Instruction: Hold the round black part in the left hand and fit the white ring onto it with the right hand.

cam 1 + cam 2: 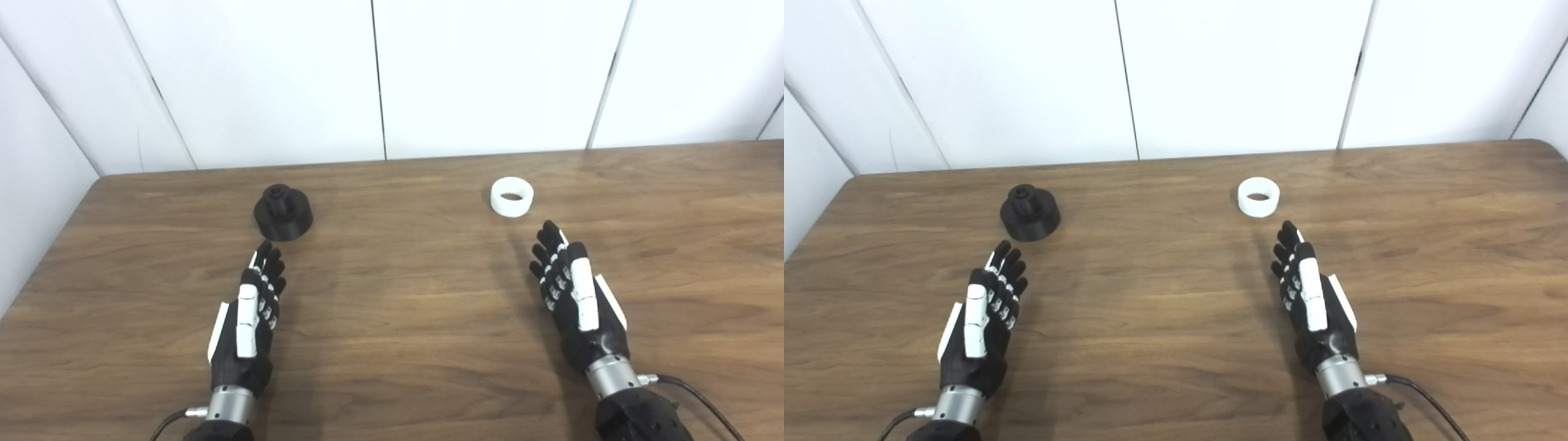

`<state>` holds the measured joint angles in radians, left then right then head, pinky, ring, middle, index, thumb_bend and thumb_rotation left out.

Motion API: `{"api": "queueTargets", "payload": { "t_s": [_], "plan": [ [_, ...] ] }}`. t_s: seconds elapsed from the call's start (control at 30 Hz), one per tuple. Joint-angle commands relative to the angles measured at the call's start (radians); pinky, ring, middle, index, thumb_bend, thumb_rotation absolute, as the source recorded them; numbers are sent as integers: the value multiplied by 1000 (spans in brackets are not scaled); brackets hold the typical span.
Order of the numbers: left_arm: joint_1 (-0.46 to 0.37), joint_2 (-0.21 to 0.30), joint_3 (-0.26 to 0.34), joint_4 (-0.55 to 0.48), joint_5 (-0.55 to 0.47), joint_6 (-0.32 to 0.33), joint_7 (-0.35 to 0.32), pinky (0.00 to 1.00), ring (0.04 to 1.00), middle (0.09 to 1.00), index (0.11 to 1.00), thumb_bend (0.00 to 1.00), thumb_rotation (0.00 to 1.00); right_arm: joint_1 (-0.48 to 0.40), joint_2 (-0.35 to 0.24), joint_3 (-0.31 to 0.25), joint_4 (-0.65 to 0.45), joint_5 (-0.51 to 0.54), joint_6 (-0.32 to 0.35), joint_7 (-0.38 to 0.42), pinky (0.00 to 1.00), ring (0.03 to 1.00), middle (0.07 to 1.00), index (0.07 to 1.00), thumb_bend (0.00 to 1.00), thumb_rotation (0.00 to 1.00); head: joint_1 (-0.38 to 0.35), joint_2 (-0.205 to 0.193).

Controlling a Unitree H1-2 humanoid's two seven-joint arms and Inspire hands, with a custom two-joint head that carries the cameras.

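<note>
Toward the worktop's (392, 318) far left edge sits the round black part (283, 212), just beyond the left robot hand (251, 321), fingers spread, holding nothing. The white ring (512, 196) stands near the far edge, right of centre, just past the right robot hand (572, 294), equally spread and empty.

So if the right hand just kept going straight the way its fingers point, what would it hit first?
Either the white ring or, if it passes above that, the wall behind. The right hand points toward the ring over bare table, raised clear of it, though its exact height above the table is unclear.
</note>
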<state>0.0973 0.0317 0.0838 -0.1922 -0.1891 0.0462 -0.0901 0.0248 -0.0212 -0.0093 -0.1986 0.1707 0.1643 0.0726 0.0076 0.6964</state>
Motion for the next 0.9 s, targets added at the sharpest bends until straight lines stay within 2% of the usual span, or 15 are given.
{"api": "queueTargets", "payload": {
  "t_s": [0.0, 0.27, 0.73, 0.87],
  "plan": [
    [-25, 8, 5, -9, 8, -32, 6, 1000, 1000, 1000, 1000, 609, 988, -29, 11, 5, -8, 5, -59, 11, 1000, 1000, 1000, 1000, 621, 1000, 3, -1],
    [-31, 14, 15, -2, 7, -28, 12, 1000, 1000, 1000, 1000, 595, 957, -37, 19, 12, 20, 1, -92, 12, 1000, 1000, 1000, 1000, 618, 1000, 1, -8],
    [-30, 25, 9, -31, 35, 5, 21, 1000, 1000, 1000, 1000, 558, 957, -32, 21, 11, 13, 4, -93, 9, 1000, 1000, 1000, 1000, 613, 1000, 5, -7],
    [-31, 41, 8, -39, 61, 2, 21, 1000, 1000, 1000, 1000, 628, 836, -33, 20, 14, 17, 2, -95, 11, 1000, 1000, 1000, 1000, 611, 1000, 8, -9]
  ]
}}
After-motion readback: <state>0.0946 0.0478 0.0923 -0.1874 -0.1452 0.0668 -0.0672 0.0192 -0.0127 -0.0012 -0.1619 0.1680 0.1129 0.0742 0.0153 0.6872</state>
